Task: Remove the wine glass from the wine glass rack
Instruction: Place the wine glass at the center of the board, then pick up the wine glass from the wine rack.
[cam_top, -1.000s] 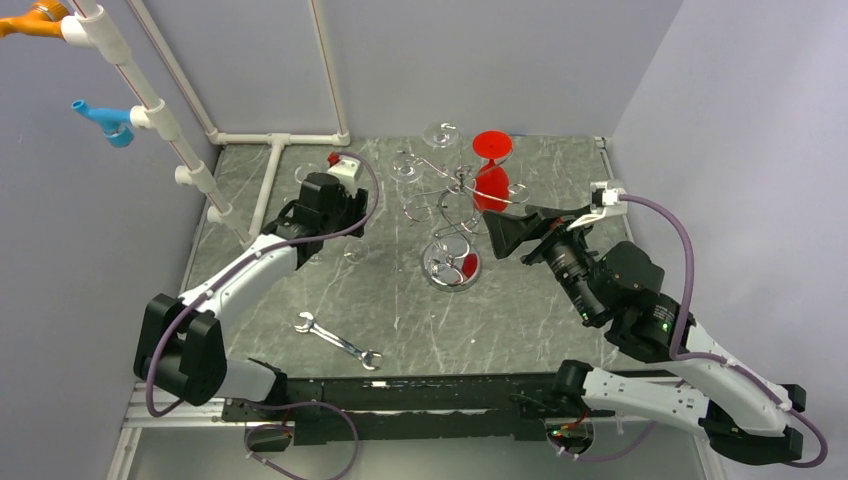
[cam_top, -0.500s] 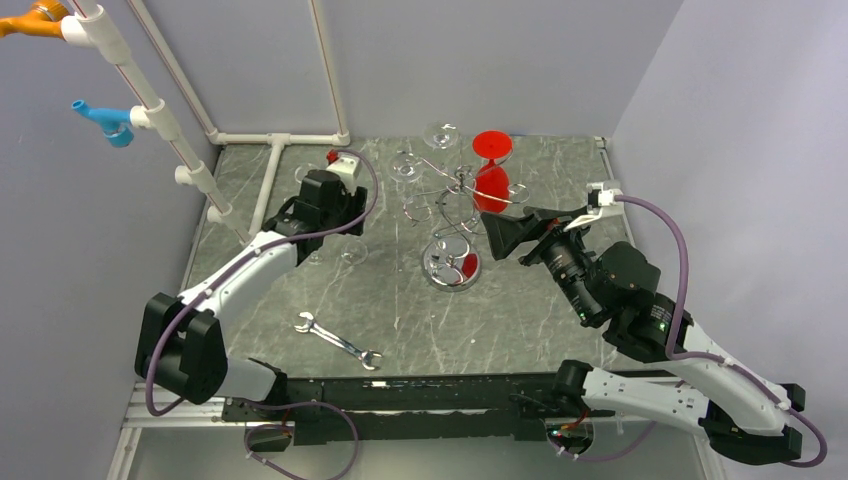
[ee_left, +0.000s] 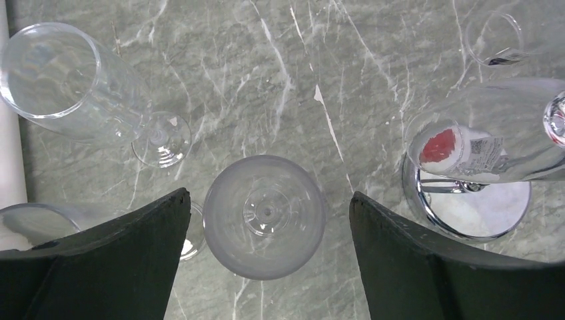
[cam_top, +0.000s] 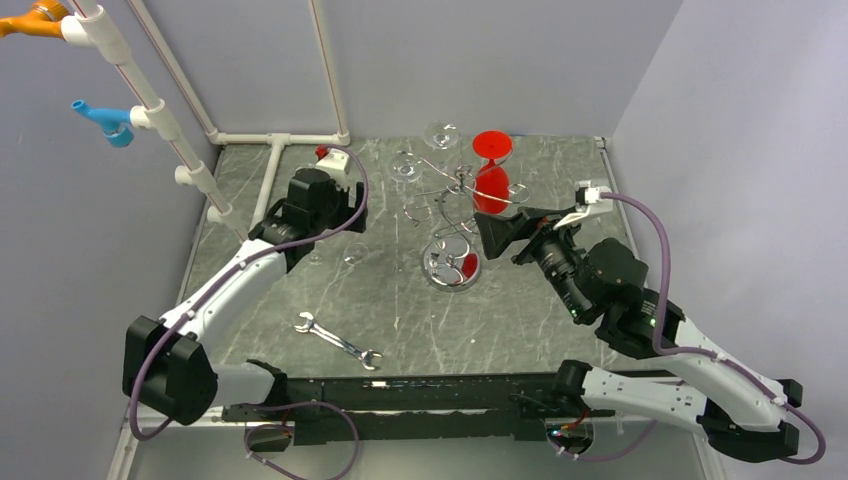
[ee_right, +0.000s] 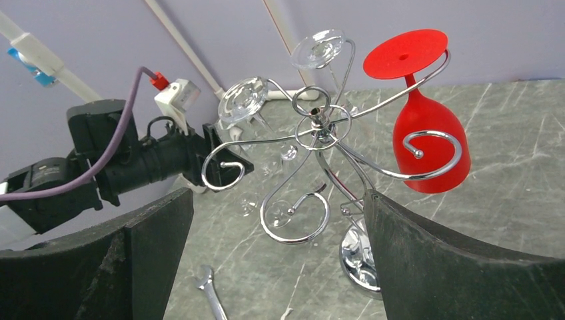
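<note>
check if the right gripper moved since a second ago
Yes. In the top view the right gripper has shifted left, closer to the wine glass rack, which has stayed put.

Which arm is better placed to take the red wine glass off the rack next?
Right. The open right gripper faces the rack, red wine glass hanging ahead; the left gripper points down at a clear glass.
</note>
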`<state>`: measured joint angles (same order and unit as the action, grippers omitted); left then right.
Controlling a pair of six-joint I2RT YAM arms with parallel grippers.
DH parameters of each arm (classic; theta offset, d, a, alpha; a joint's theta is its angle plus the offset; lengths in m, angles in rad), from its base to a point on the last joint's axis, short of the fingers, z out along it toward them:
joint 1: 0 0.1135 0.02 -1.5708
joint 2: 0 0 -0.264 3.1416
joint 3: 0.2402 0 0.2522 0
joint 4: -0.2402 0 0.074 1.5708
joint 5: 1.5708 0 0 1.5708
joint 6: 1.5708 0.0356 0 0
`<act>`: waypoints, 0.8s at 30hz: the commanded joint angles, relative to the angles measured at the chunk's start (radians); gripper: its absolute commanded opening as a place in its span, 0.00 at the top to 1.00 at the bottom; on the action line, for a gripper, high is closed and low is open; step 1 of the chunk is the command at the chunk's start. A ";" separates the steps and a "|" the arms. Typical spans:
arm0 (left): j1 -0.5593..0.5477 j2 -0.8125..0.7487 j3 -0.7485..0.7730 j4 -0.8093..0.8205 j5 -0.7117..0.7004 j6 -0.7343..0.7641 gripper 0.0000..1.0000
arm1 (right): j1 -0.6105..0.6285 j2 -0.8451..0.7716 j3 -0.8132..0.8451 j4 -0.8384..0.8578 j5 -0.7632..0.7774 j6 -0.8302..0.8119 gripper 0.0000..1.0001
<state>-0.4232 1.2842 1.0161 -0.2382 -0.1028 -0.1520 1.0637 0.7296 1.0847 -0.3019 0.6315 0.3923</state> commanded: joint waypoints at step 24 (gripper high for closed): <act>-0.005 -0.234 0.017 -0.014 0.021 0.055 0.09 | 0.002 0.107 0.116 0.070 -0.084 -0.014 0.00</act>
<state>-0.4232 1.0874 1.0187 -0.2752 -0.0914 -0.1162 1.0637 0.8368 1.1381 -0.2909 0.5945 0.3752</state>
